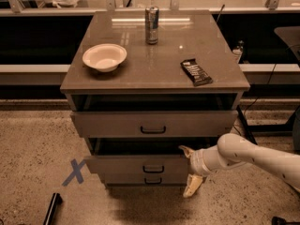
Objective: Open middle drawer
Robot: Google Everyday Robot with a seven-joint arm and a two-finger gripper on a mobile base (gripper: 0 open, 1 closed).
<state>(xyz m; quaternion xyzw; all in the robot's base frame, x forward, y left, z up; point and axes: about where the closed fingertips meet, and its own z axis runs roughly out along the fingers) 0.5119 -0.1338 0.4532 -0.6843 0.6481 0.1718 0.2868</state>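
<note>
A grey cabinet point(154, 74) has three stacked drawers. The top drawer point(153, 123) stands pulled out a little. The middle drawer point(140, 164) with its dark handle point(153, 168) also stands out from the cabinet, with a dark gap above it. The bottom drawer point(153, 179) sits just below. My gripper point(190, 171) is at the right end of the middle drawer's front. Its fingers are spread apart, one finger point(186, 150) up at the drawer's top edge, the other point(192, 186) down near the floor. It holds nothing.
On the cabinet top are a white bowl point(104, 56), a metal can point(151, 25) and a dark snack bar point(196, 72). A blue tape X point(74, 172) marks the speckled floor at left. A dark object point(52, 209) lies at bottom left. Shelving runs behind the cabinet.
</note>
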